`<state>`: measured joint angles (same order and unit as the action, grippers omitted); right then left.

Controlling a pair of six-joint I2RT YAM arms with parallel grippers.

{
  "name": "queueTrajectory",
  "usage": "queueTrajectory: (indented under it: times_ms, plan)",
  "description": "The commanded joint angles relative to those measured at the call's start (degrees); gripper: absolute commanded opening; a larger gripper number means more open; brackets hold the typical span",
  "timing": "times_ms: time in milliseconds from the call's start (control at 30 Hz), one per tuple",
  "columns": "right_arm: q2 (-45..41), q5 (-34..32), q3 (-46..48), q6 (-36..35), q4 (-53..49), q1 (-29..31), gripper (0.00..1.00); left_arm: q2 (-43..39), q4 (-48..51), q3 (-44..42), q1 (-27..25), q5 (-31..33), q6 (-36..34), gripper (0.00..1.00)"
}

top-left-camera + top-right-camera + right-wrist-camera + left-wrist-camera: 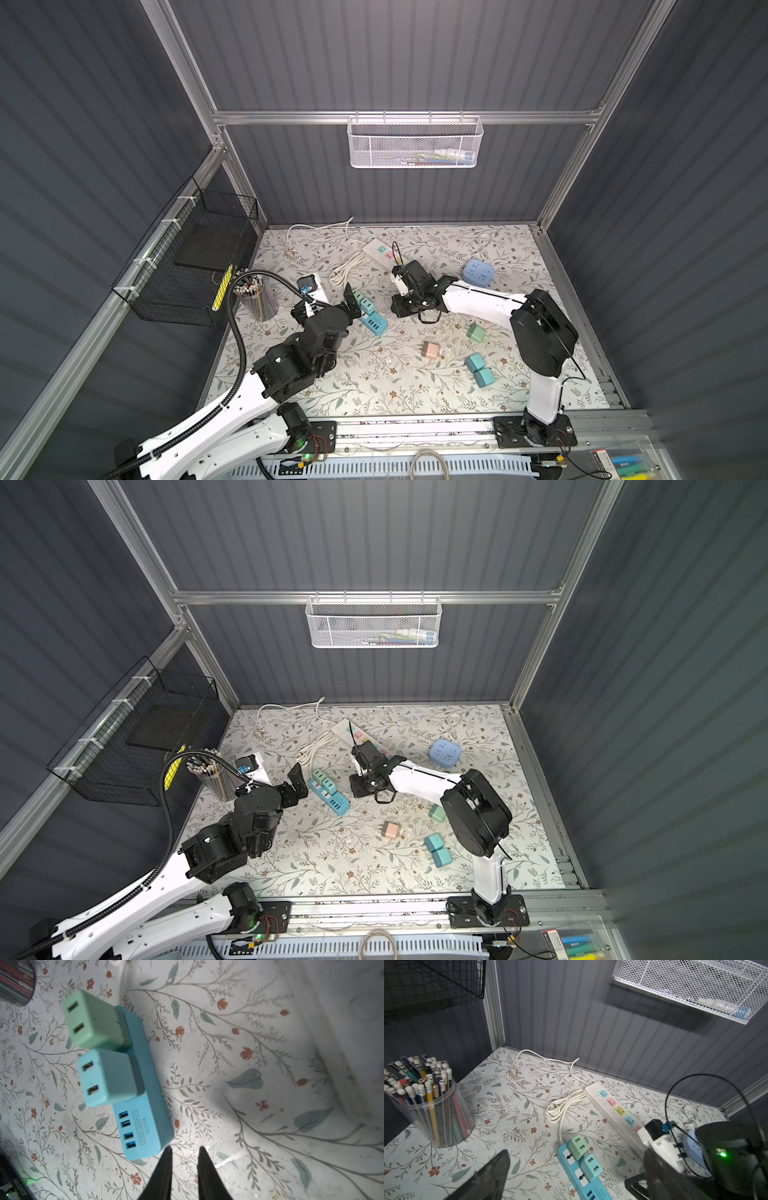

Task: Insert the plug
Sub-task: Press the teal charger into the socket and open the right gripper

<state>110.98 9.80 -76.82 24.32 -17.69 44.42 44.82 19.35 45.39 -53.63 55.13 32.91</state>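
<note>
The teal cube-shaped plastic plug (108, 1078) is sitting in the long blue plastic power strip (145, 1126). The right gripper (185, 1150) is hovering off the strip's end, pinched almost closed on nothing, perhaps readying a push. The left gripper (351, 303) is gaping wide and empty high above the table.

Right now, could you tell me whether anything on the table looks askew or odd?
The green adapter on the blue power strip leans at a different angle from the teal adapter beside it; it may not be fully seated.
</note>
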Motion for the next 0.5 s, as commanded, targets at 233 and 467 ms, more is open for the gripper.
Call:
queueTrajectory:
  times_ms: [233,467]
  plan:
    - [7.22,8.81,-1.78,11.0,5.29,1.97,0.25,0.73,-2.28,0.1,0.36,-1.51,-2.14,1.0]
    - [9.06,16.72,-4.3,13.84,9.71,4.71,0.27,0.56,-3.04,-0.73,0.37,-1.61,-2.23,1.0]
